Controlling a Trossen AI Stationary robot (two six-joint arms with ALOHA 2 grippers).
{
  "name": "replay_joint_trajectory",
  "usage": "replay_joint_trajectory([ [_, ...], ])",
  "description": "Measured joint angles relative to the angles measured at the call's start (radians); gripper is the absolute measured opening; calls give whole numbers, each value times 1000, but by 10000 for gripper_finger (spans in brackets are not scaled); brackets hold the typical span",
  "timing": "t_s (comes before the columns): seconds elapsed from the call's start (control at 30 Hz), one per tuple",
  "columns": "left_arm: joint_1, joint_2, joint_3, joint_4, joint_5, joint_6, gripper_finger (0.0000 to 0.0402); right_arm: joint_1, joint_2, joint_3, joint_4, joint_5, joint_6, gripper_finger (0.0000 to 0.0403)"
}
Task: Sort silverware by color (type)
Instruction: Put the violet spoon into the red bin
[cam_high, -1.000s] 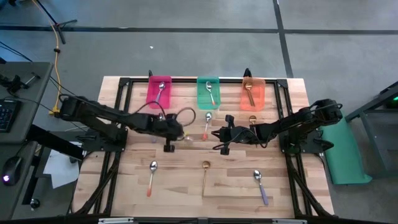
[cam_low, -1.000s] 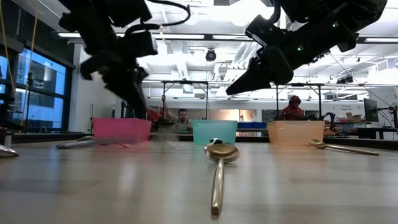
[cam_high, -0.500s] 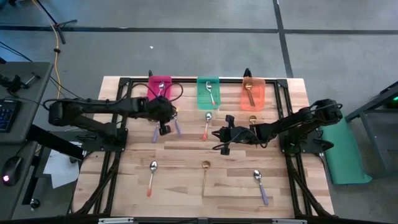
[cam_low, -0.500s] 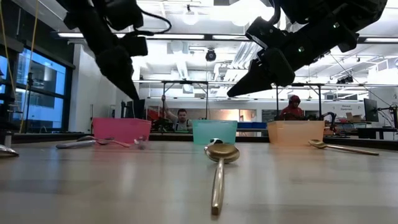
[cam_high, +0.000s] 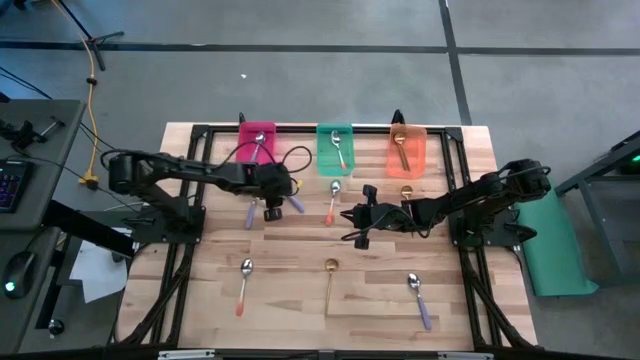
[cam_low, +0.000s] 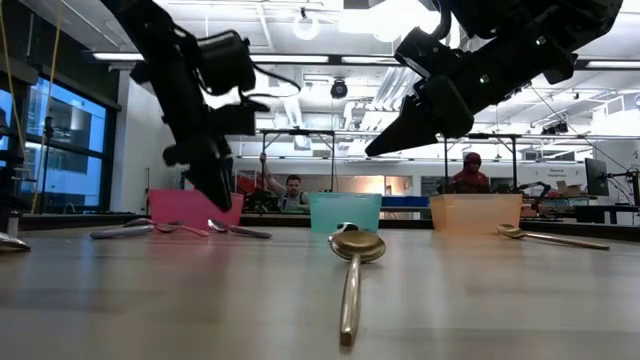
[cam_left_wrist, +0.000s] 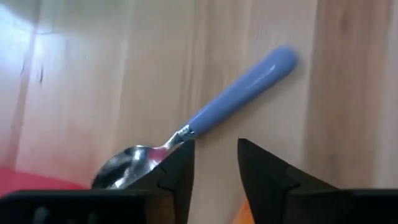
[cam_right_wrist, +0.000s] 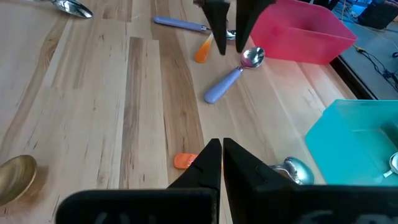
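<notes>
Left gripper hangs over the table just in front of the pink bin, fingers a little apart, nothing between them. Right below it lies a purple spoon, bowl twd the pink bin, handle angled away; another purple spoon lies just left of the gripper, and an orange tip shows beside it in the right wrist view. Right gripper waits mid-table, fingers closed, empty. Orange-handled spoon lies betw. the two grippers, in front of the teal bin. The pink and teal bins hold one spoon each; the orange bin has two gold ones. Near edge: orange-handled spoon, gold spoon, purple spoon, well apart. No readable writing. Beyond the table, two people in the room.
</notes>
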Motion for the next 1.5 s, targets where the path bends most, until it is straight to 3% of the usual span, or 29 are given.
replay_joint_trajectory([
  [0.3, 17, 87, 0, 29, -148, 311, 137, 0, 0, 0, -1, 0, 0, 0],
  [0.63, 41, 132, 5, 64, -130, 365, 131, 0, 0, 0, -2, 0, 0, 0],
  [1.07, 43, 135, 12, 82, 54, 365, 124, 0, 0, 0, -2, 0, -3, 0],
  [1.5, 24, 136, 11, 86, 155, 363, 34, 0, 0, 0, -2, -1, -4, 0],
])
